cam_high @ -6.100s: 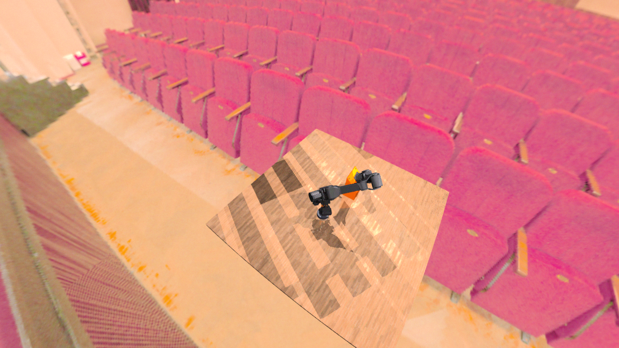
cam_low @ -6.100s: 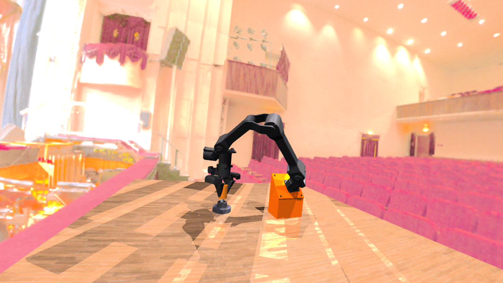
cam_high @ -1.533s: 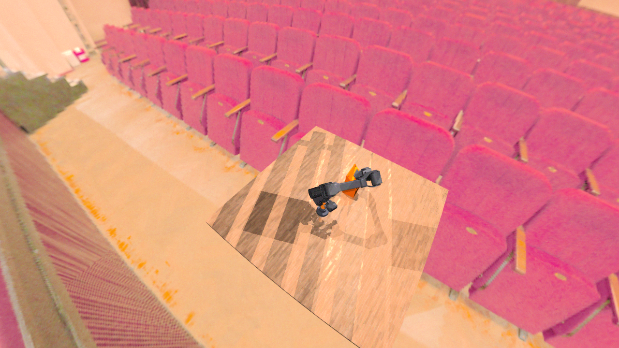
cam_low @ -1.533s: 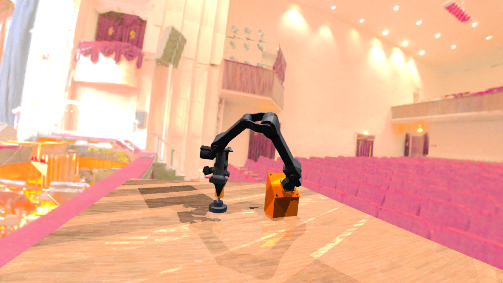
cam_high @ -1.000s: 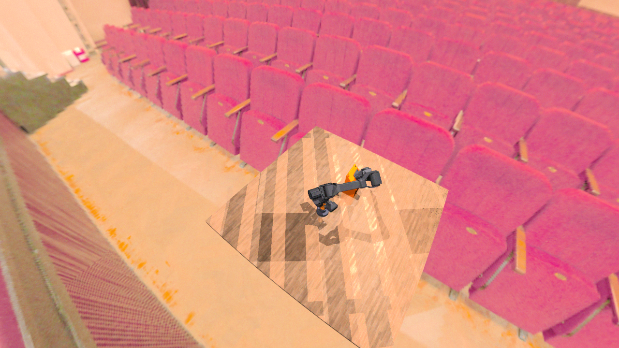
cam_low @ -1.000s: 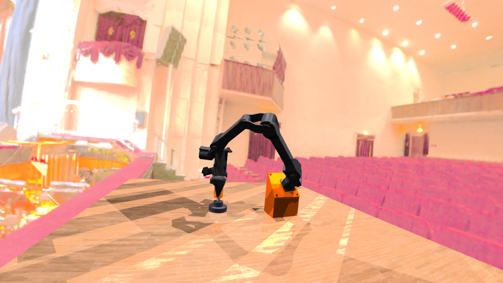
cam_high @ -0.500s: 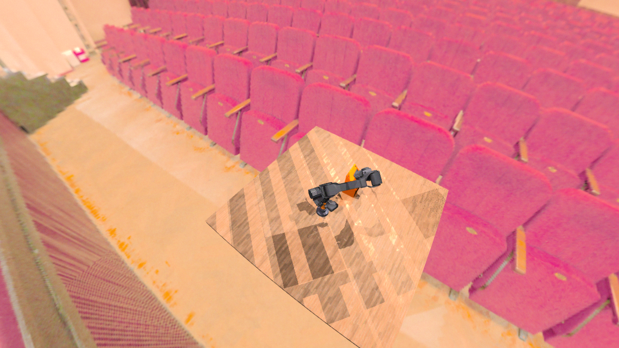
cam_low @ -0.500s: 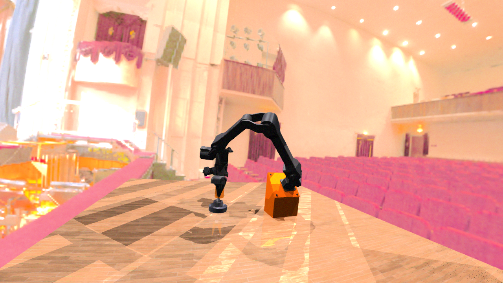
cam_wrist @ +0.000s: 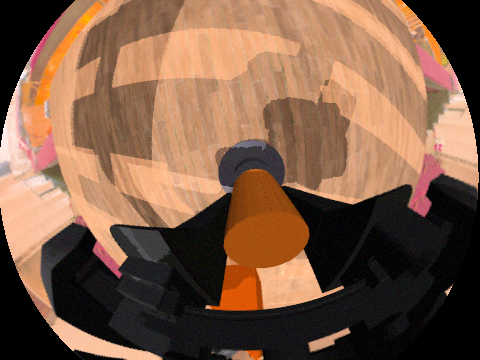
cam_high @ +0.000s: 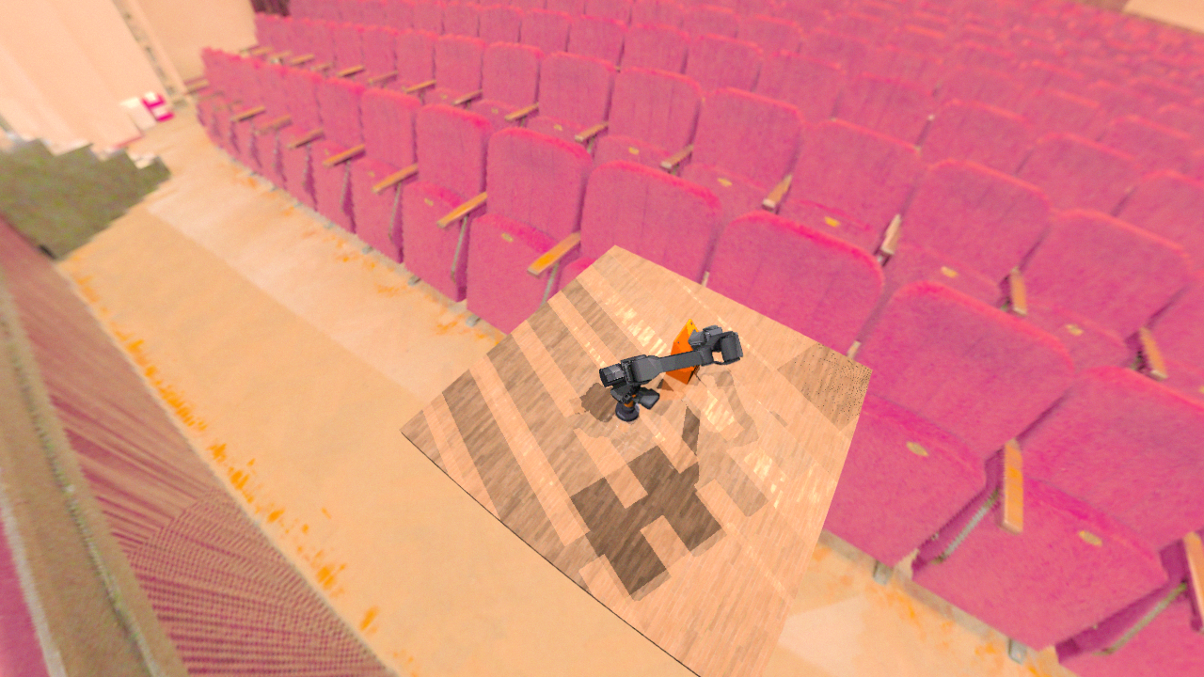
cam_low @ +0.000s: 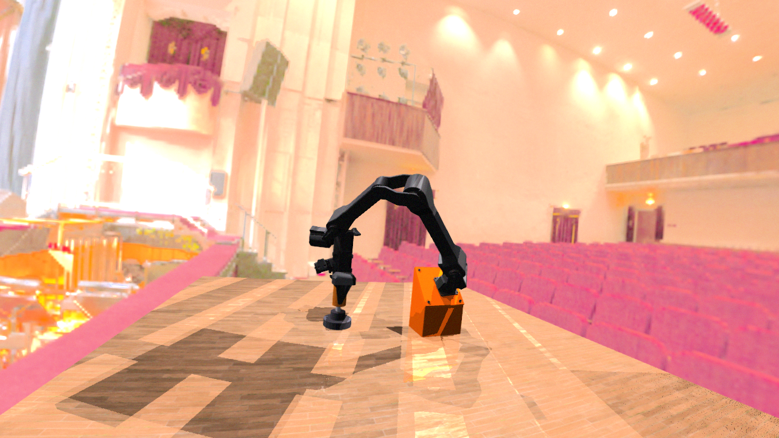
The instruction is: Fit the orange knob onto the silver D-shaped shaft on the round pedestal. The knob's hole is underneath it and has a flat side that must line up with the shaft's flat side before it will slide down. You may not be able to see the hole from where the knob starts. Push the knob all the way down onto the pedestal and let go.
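The orange knob [cam_low: 335, 297] [cam_wrist: 266, 240] is upright between the fingers of my gripper [cam_low: 339, 298] [cam_wrist: 256, 194], which is shut on it. The knob is directly above the dark round pedestal [cam_high: 625, 415] [cam_low: 336, 323] [cam_wrist: 274, 167]. In the exterior view a short piece of the silver shaft [cam_low: 338, 309] shows between the knob's lower end and the pedestal. The knob's underside, its hole and the flat side of the shaft are hidden, so I cannot tell whether the flats line up or whether the shaft tip is inside the hole.
The arm's orange base block [cam_high: 682, 363] [cam_low: 434, 322] stands on the wooden table [cam_high: 757, 539] [cam_low: 305, 419], to the right of the pedestal in the top and exterior views. The arm arches over from it. Dark shadow patches cross the table.
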Available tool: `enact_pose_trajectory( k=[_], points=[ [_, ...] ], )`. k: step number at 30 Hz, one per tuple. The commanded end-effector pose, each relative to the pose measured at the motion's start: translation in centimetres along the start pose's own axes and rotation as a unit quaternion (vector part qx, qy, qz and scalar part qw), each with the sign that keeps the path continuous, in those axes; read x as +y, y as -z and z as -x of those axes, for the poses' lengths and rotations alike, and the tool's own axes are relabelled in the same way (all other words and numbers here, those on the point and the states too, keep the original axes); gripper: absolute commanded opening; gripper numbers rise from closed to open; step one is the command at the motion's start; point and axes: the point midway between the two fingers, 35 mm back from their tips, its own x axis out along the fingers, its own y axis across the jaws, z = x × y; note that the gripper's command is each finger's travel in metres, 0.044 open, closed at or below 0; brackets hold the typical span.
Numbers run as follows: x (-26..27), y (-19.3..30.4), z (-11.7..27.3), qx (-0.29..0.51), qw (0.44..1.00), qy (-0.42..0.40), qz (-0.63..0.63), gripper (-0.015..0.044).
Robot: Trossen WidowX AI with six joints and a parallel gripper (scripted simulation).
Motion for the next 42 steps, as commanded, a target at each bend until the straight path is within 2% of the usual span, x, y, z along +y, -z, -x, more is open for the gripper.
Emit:
enact_pose_trajectory(
  k=[1,19,27,42],
  points=[
    [-0.07,-0.15,0.02,-0.002,1.000,0.002,0.005,0.0000],
    [0.00,0.16,0.33,-0.002,1.000,0.002,0.005,0.0000],
    [-0.14,-0.02,0.16,-0.001,0.994,0.002,0.109,0.0000],
    [-0.06,0.06,-0.15,-0.001,0.994,0.002,0.109,0.0000]
  ],
)
